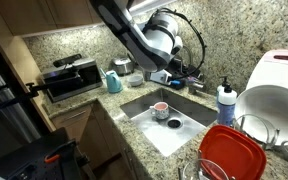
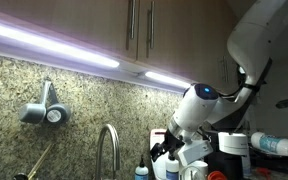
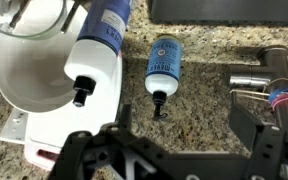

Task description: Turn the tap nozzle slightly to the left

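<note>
The tap nozzle [image 2: 108, 127] is a slim, shiny chrome gooseneck that stands upright before the speckled granite wall, arched like an inverted U with its shorter end turned down and its foot cut off by the picture's lower edge.

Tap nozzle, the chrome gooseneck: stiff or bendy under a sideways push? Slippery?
Probably stiff: the tap nozzle is a slim, shiny metal arch that holds its shape upright, so it should swivel whole, not flex. Likely slippery: the polished round tube gives a sideways push little purchase. How freely it swivels can't be told.
</note>
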Controlling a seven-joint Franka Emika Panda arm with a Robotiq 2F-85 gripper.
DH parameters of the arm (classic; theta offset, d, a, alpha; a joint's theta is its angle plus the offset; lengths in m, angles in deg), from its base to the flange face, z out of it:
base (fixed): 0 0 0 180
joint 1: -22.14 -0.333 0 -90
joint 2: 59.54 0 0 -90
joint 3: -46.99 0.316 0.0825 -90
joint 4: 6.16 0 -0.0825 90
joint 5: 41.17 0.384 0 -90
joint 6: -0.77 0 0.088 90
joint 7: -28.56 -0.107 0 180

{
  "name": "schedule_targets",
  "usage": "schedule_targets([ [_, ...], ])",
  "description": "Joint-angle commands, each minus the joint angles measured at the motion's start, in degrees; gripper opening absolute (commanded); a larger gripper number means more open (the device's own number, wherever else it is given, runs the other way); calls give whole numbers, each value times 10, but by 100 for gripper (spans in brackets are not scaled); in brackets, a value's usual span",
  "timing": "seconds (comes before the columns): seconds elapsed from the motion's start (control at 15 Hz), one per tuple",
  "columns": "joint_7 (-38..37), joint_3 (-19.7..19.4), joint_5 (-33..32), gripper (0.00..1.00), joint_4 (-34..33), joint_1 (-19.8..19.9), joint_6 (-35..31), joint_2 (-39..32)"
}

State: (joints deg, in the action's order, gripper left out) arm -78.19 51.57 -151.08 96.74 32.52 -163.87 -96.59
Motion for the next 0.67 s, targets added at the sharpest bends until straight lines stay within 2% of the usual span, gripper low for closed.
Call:
schedule_targets([
  [0.0, -25, 10, -11, 100, -63, -4, 7, -54],
  [0.33, -19, 22, -23, 100, -102, -16, 12, -86],
  [0.6, -11, 30, -23, 100, -109, -33, 18, -82],
])
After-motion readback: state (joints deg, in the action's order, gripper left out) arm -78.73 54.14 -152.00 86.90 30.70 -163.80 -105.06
